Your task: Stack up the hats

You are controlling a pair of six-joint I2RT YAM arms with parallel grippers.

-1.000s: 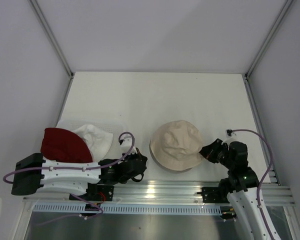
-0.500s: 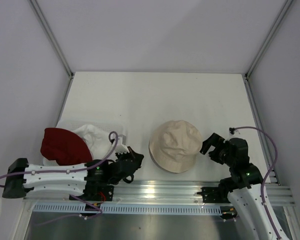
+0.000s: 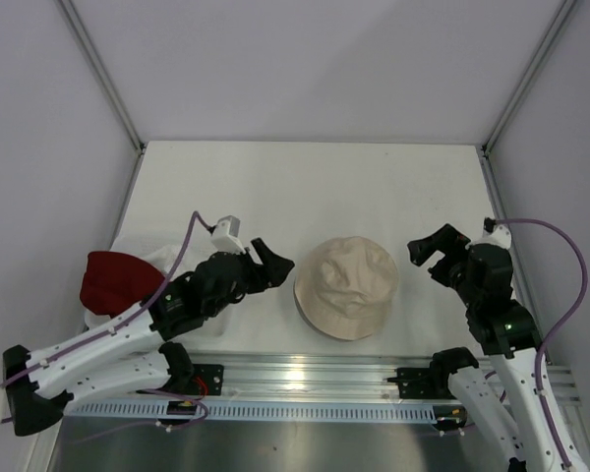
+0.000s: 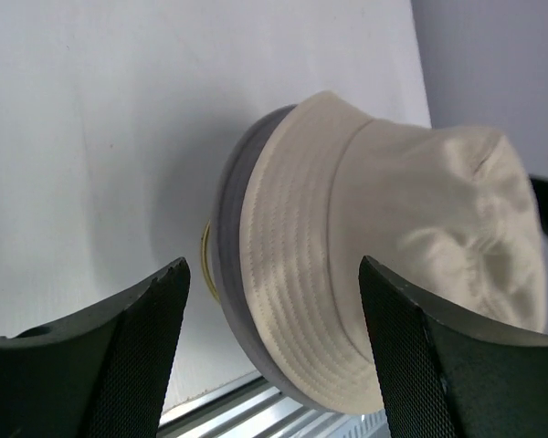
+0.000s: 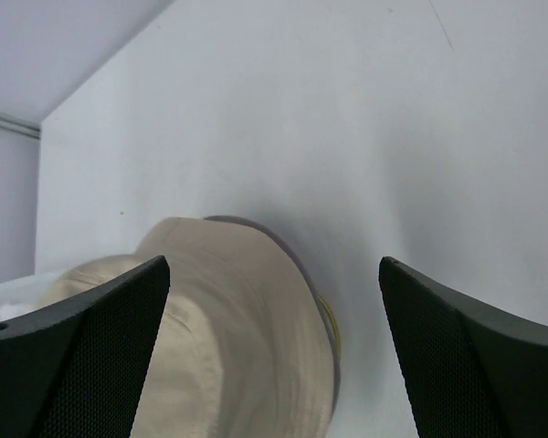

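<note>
The beige hat (image 3: 346, 287) lies crown up on the table near the front edge, with its grey underside showing at the brim (image 4: 230, 210). My left gripper (image 3: 273, 262) hovers open just left of it, apart from the brim. In the left wrist view the beige hat (image 4: 384, 246) sits beyond the open gripper (image 4: 274, 315). My right gripper (image 3: 428, 258) stands open just right of the hat, holding nothing, and the hat (image 5: 210, 338) shows between its spread fingers (image 5: 82, 356). The dark red hat (image 3: 113, 283) lies at the far left. The white hat (image 3: 157, 260) beside it is mostly hidden by my left arm.
A shallow clear tray (image 3: 124, 244) holds the red and white hats at the left. The metal rail (image 3: 315, 379) runs along the near edge. Enclosure walls and posts (image 3: 128, 138) close in the sides and back.
Both grippers have opened. The right one let go of the beige hat's brim and drew back. The left arm swung up from the front edge to the hat's left side.
</note>
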